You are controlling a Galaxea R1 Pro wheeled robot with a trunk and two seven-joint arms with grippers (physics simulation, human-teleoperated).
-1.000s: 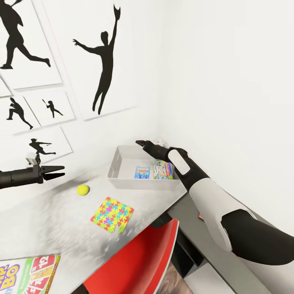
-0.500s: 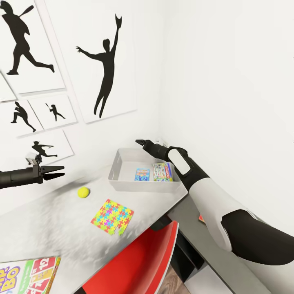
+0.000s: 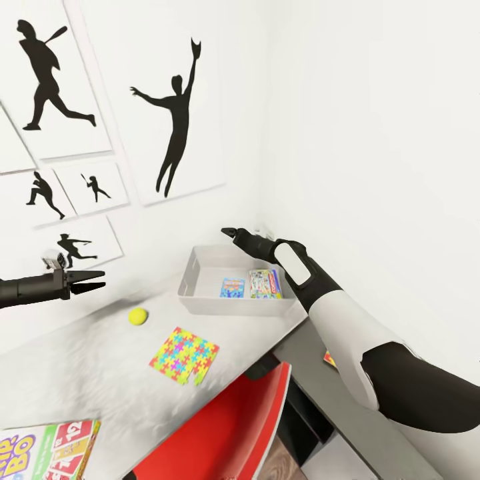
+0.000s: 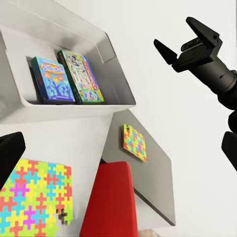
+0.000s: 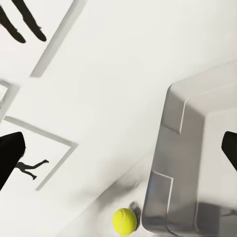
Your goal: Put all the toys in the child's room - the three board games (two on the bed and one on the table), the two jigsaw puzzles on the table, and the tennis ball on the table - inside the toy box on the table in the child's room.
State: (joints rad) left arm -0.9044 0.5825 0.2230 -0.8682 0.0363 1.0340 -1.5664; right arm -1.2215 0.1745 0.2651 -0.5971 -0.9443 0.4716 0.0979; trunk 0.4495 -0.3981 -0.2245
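The light-grey toy box [image 3: 189, 279] stands at the far end of the pale table [image 3: 87, 373]. Inside it lie a blue board game [image 3: 232, 287] and a white-green board game [image 3: 265, 283]. On the table top sit the tennis ball [image 3: 138, 316], a jigsaw puzzle [image 3: 184, 355] and the Skip-Bo board game [image 3: 47, 450] at the near edge. A second puzzle [image 4: 134, 143] rests on the lower dark section. My right gripper [image 3: 228, 234] hangs open above the box's far rim. Open too, my left gripper [image 3: 103, 278] hovers left of the ball.
A red chair [image 3: 227, 427] is tucked under the table's front edge, below the puzzle. White walls meet in a corner just behind the toy box, with black silhouette posters [image 3: 177, 127] on the left wall. The dark grey section [image 3: 313, 363] runs under my right arm.
The whole picture has shifted slightly down and right, so the camera has moved. Both arms and the toys keep their places.
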